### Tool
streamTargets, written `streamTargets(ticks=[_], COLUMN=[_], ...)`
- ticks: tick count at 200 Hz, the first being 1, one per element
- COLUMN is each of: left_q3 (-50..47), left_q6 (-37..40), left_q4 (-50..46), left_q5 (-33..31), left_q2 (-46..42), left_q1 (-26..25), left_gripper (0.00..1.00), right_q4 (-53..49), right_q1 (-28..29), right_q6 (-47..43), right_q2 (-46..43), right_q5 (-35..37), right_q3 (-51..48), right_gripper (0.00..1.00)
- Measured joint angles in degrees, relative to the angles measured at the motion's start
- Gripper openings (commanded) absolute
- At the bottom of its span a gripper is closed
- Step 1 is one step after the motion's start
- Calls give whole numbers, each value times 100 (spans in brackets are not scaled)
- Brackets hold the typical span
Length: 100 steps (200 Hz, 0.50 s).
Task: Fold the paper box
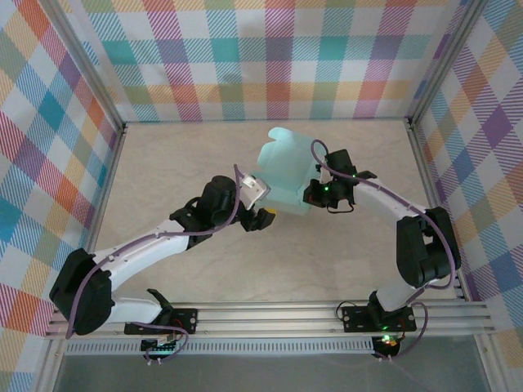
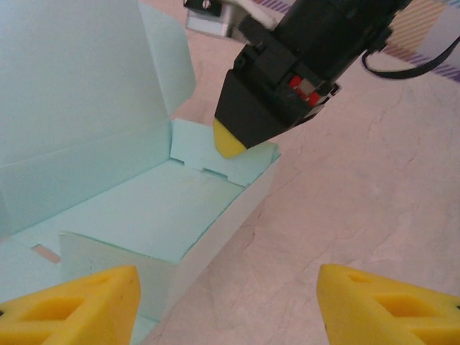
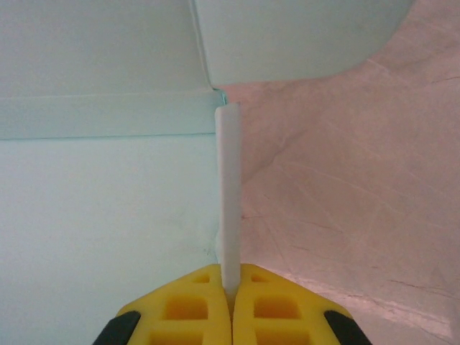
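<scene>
The paper box (image 1: 286,167) is pale mint-green card, partly folded, lying at the middle of the table with its lid flap standing up. In the left wrist view the box (image 2: 144,208) shows an open tray with raised walls and the tall lid on the left. My right gripper (image 1: 310,194) is shut on the box's thin end wall (image 3: 230,187), and its yellow tip (image 2: 231,141) pinches that wall at the far end. My left gripper (image 2: 230,309) is open at the box's near end. One finger (image 2: 79,305) is over the card, the other (image 2: 388,302) over bare table.
The beige table (image 1: 270,269) is fenced by checked cloth walls on a metal frame (image 1: 425,155). Both arm bases sit on the rail (image 1: 270,314) at the near edge. Open table lies to the right of the box (image 2: 359,187).
</scene>
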Motion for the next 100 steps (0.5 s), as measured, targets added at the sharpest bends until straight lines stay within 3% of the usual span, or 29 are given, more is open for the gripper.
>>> streamTargets(ticks=[56, 100], left_q3=[184, 472], left_q6=[197, 354], left_q4=[-66, -234], left_q5=[57, 332], left_q2=[428, 564], left_q1=[0, 2], left_gripper=[65, 46], right_q4=[-9, -66], right_q1=[-61, -59], right_q6=[-2, -28], right_q2=[-90, -90], right_q5=[-136, -299], right_q3=[0, 0], right_gripper=[0, 0])
